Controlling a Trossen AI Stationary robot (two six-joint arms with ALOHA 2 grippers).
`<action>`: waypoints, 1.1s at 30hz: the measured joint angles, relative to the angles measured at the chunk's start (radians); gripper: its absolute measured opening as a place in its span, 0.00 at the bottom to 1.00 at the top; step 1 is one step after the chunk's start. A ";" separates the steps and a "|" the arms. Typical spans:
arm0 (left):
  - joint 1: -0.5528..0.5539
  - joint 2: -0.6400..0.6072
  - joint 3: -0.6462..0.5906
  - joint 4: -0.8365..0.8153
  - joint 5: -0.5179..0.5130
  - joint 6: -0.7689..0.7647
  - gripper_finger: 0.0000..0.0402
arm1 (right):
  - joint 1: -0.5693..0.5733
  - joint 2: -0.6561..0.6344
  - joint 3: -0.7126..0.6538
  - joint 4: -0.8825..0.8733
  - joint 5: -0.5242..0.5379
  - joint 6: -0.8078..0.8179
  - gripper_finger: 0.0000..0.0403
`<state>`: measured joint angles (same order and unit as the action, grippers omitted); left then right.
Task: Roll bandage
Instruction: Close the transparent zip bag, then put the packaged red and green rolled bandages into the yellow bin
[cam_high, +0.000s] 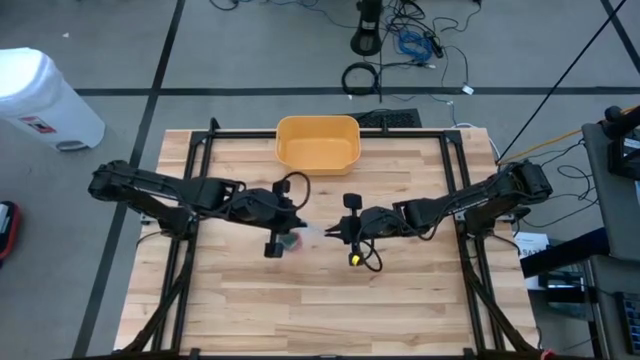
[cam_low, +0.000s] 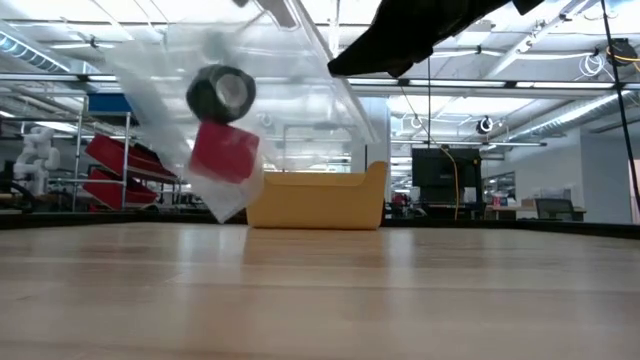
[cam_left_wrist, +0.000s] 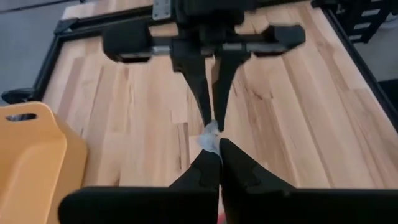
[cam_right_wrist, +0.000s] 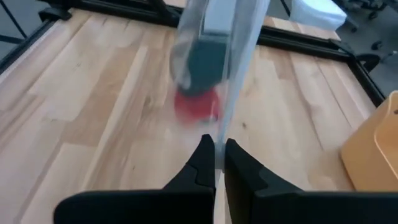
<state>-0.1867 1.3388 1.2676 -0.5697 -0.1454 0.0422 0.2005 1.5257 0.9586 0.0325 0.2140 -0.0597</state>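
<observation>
A: Where's the bandage?

B: In a clear plastic bag (cam_low: 215, 110), off the table (cam_high: 300, 290), hanging over the middle between the two arms. Dark grey roll (cam_low: 221, 93) sits on top, a red item (cam_low: 224, 152) just under it, both inside the bag. The right wrist view shows the same stack, blurred.

A: Who's holding the bag?

B: Both. Left hand (cam_high: 299, 226) is closed on the bag, pinching a bit of clear plastic between its fingertips (cam_left_wrist: 205, 163). Right hand (cam_high: 330, 231) is clamped shut on the bag's edge, film running up from between its fingers (cam_right_wrist: 202, 155). The two hands face each other nearly tip to tip over the table centre.

A: Bag touching the wood?

B: No. From the low view it hangs clear of the surface, tilted, roll end higher.

A: Anything else on the table?

B: Yellow bin (cam_high: 317, 143) at the far edge, centred, well apart from both hands. It's empty. Black frame rails (cam_high: 200, 160) run along the table sides.

A: Off the table?

B: White bin (cam_high: 40, 95) on the floor past the left arm, cables (cam_high: 400, 45) on the floor behind the table.
</observation>
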 joint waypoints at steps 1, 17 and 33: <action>0.000 -0.001 0.004 0.000 -0.002 0.000 0.00 | 0.004 0.000 0.000 -0.007 0.008 0.006 0.00; 0.000 -0.062 0.013 -0.016 -0.039 0.016 0.00 | 0.057 0.000 -0.001 -0.127 0.067 0.105 0.00; -0.011 -0.048 0.017 -0.012 -0.024 0.016 0.00 | 0.061 -0.024 -0.006 -0.123 0.290 0.098 0.51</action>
<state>-0.1976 1.2911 1.2846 -0.5822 -0.1694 0.0586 0.2615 1.5019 0.9527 -0.0902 0.5039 0.0380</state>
